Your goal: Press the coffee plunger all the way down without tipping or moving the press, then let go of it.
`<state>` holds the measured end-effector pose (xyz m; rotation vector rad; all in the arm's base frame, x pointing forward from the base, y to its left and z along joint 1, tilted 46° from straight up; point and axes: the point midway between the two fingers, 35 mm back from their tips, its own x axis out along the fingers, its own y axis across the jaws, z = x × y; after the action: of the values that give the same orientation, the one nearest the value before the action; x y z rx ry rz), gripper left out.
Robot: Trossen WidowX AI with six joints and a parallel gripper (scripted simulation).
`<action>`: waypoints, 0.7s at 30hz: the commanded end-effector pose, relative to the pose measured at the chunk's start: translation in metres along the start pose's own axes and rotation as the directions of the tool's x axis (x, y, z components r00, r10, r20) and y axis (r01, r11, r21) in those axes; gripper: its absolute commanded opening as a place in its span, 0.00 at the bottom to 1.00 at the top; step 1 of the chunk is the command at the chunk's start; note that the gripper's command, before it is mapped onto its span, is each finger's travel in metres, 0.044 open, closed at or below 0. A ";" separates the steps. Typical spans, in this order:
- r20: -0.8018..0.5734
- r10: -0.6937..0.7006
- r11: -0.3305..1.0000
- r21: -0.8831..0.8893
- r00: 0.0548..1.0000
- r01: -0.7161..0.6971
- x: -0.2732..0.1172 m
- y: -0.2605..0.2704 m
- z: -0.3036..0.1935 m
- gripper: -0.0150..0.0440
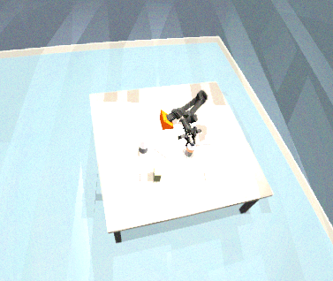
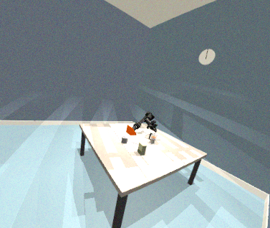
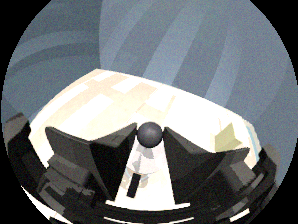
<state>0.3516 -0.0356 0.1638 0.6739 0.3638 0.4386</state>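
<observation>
Grey walls surrounded a white table where the press stood upright near its middle; the gripper was clamped on the plunger knob above it. Pressing looked underway or finished; release remained

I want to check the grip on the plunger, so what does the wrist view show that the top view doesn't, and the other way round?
Only the wrist view shows the dark round plunger knob squeezed between the two fingers of the end effector.

Only the top view shows the whole arm, the orange wedge beside it and a small grey cup.

Both show the white table top and the end effector over the coffee press.
</observation>
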 end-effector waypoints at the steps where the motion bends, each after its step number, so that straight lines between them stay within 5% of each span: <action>1: -0.026 0.011 1.000 0.027 1.000 -0.010 0.004 0.000 -0.009 0.46; 21: -0.026 0.011 1.000 0.026 1.000 -0.010 0.005 -0.002 -0.008 0.46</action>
<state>0.3530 -0.0339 0.1586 0.6873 0.3771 0.4445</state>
